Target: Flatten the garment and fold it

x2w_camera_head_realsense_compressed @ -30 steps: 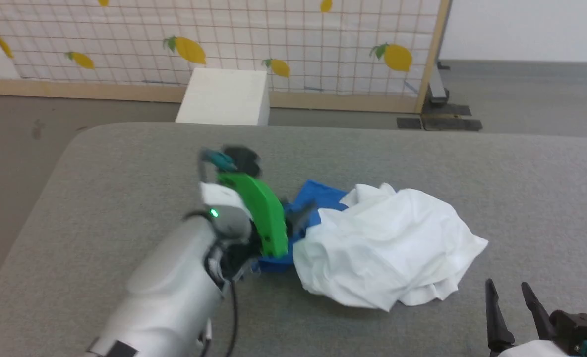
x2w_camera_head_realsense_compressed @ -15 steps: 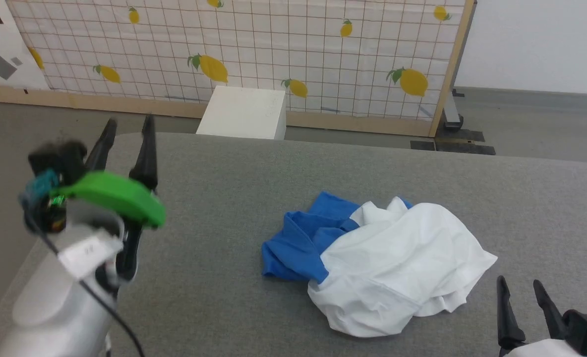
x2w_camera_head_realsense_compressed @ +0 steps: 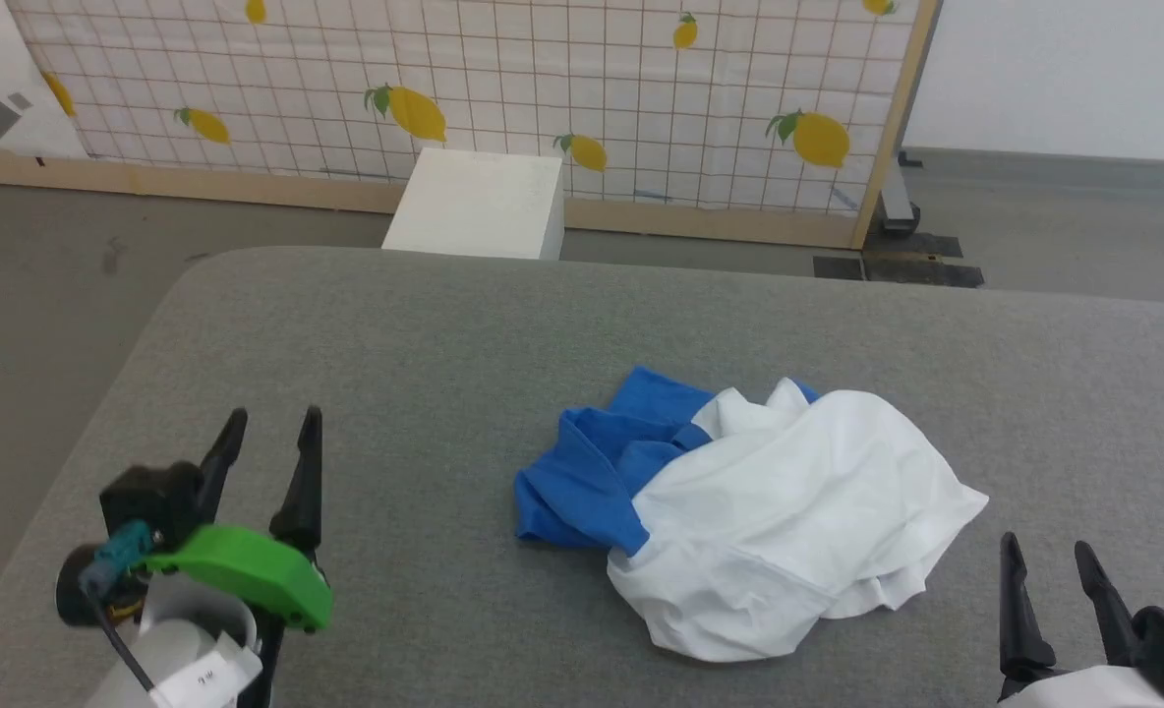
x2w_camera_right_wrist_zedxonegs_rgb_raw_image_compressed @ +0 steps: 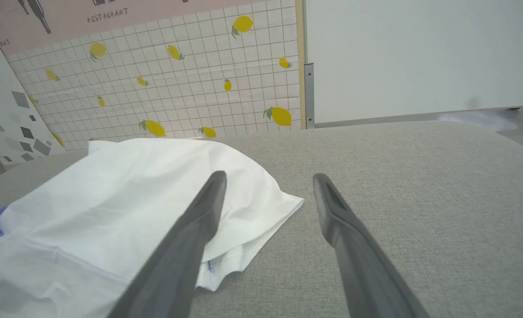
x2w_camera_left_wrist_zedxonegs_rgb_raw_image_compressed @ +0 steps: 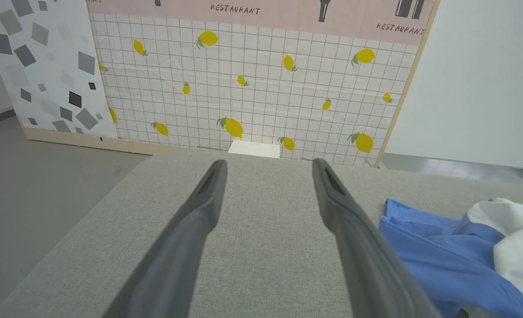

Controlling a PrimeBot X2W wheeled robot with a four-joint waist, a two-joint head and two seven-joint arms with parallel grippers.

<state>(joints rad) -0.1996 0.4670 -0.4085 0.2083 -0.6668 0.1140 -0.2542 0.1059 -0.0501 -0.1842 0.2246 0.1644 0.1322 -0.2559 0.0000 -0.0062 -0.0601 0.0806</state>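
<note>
The garment (x2w_camera_head_realsense_compressed: 769,521) lies crumpled on the grey padded surface (x2w_camera_head_realsense_compressed: 395,324), right of centre in the head view. Its blue fabric is bunched at the left and its white body is heaped at the right.

The left gripper (x2w_camera_head_realsense_compressed: 275,416) is at the lower left of that view. Its fingers are spread with nothing between them, well apart from the blue edge. In the left wrist view the blue fabric lies at the lower right, outside the finger gap.

The right gripper (x2w_camera_head_realsense_compressed: 1046,543) is at the lower right, fingers spread and empty, near the white hem. In the right wrist view the left-hand finger overlaps the white fabric; contact cannot be determined.
</note>
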